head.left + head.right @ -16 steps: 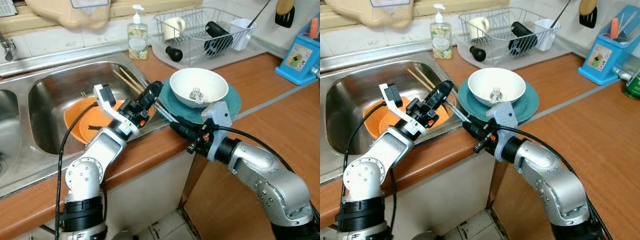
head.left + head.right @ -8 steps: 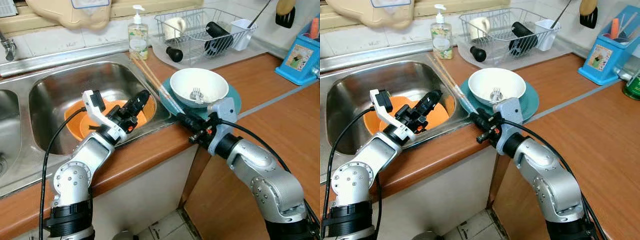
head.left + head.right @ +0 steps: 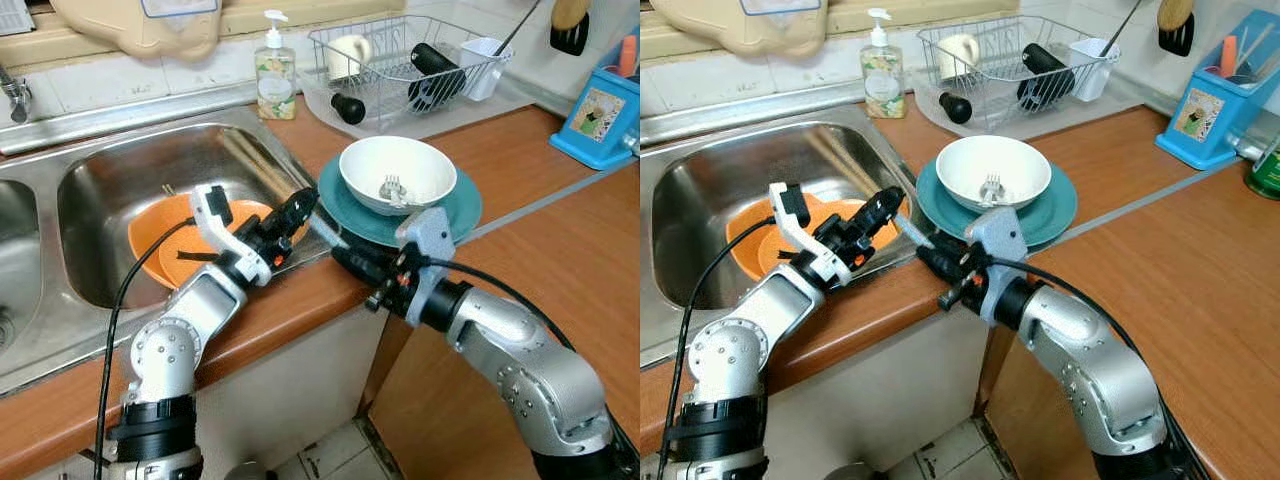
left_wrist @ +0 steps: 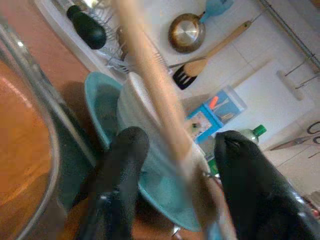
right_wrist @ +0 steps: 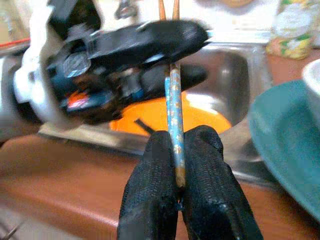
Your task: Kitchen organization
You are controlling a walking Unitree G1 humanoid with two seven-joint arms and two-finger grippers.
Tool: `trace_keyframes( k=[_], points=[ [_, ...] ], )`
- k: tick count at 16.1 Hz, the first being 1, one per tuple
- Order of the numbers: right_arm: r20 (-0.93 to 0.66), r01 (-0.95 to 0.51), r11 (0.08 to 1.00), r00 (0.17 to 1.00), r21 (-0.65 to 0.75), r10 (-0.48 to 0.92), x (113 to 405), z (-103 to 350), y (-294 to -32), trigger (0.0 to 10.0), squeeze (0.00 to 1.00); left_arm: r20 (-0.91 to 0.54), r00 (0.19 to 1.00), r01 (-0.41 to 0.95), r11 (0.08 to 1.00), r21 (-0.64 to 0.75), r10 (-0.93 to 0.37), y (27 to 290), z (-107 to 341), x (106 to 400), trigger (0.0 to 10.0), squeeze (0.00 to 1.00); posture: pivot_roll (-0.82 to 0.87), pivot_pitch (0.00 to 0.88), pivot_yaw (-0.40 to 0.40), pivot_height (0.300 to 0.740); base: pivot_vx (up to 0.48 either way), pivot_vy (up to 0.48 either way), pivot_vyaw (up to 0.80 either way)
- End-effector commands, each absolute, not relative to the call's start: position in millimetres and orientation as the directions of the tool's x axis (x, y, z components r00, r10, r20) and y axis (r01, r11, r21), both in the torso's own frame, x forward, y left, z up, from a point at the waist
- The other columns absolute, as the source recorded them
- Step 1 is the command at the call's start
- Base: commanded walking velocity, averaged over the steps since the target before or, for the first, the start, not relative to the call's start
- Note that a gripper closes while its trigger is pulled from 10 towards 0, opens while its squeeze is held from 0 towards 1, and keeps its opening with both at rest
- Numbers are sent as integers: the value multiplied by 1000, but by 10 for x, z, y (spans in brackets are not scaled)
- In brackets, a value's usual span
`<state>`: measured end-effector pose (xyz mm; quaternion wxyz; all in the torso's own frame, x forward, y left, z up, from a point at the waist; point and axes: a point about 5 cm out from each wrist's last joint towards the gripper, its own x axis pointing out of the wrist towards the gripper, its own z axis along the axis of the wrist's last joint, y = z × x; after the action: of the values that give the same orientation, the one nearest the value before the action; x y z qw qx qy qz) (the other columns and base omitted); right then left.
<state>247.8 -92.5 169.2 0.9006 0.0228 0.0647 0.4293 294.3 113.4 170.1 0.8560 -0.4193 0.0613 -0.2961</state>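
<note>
Soap bottle [image 3: 275,68] by the sink, blue box [image 3: 603,118] on the far countertop [image 3: 560,230].

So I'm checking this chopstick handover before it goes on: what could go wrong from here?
1. The right gripper pinches the chopsticks near one end only, so they may pivot or slip into the sink.
2. The left gripper has its fingers open around them; closing off-centre could knock them loose.
3. Both grippers work beside the teal plate carrying the white bowl; a swing could nudge it.
</note>
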Motion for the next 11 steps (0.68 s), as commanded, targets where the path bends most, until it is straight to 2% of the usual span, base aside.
trace_keyframes(
  k=[1, 11],
  points=[
    [-104, -782, 615, 607, 97, 788, 2448, 1691, -911, 0, 0, 150, 807, 469, 463, -752, -572, 1096, 1713, 2954, 0, 0, -23, 0, 49, 740, 0, 0, 0],
    [-108, -756, 647, 638, 97, 762, 2536, 1707, -941, 0, 0, 199, 790, 497, 414, -763, -580, 1082, 1758, 2917, 0, 0, -18, 0, 38, 740, 0, 0, 0]
  ],
)
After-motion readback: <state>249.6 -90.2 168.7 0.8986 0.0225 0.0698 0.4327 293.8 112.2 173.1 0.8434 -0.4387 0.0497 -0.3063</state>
